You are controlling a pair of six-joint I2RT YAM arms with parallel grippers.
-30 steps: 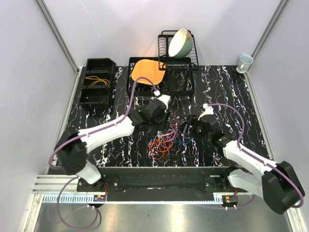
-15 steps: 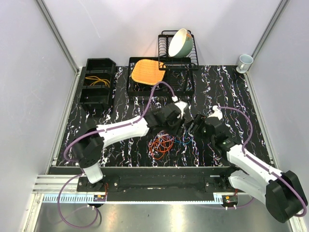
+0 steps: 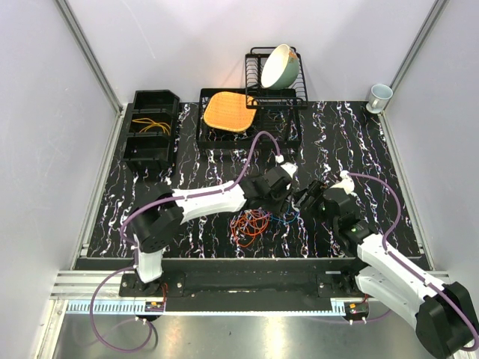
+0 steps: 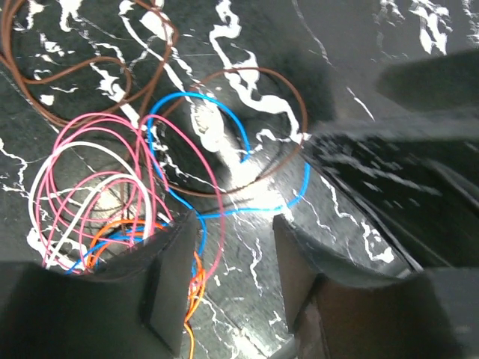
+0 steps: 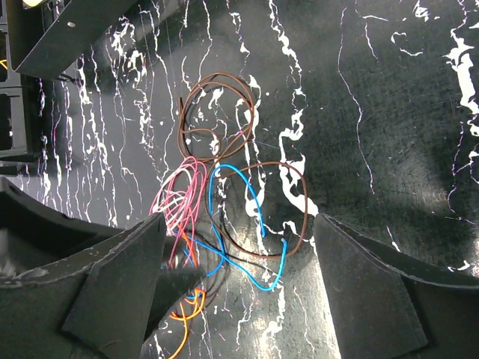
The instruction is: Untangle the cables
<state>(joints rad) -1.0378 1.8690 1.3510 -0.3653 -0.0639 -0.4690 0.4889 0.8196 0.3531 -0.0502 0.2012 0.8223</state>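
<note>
The cables (image 3: 253, 223) lie in a loose tangle on the black marbled table (image 3: 352, 142), in front of both arms. In the left wrist view I see pink (image 4: 97, 172), white, orange (image 4: 193, 295), blue (image 4: 224, 123) and brown (image 4: 247, 75) wires. My left gripper (image 4: 228, 258) is open low over the tangle's right edge. Orange and pink wires run along the inside of its left finger (image 4: 168, 284). My right gripper (image 5: 239, 235) is open wide just right of the tangle, with a blue loop (image 5: 251, 265) and a brown loop (image 5: 288, 168) between its fingers. In the top view the left gripper (image 3: 283, 203) and the right gripper (image 3: 305, 203) sit close together.
Black bins (image 3: 153, 127) holding yellow wires stand at the back left. A black tray with an orange mat (image 3: 228, 110) and a dish rack (image 3: 273, 97) with a bowl (image 3: 281, 66) stand at the back. A mug (image 3: 379, 96) sits at the back right corner.
My left arm has reached right and forward, bringing its gripper down to the tangle's right edge. My right gripper has drawn back a little to the right.
</note>
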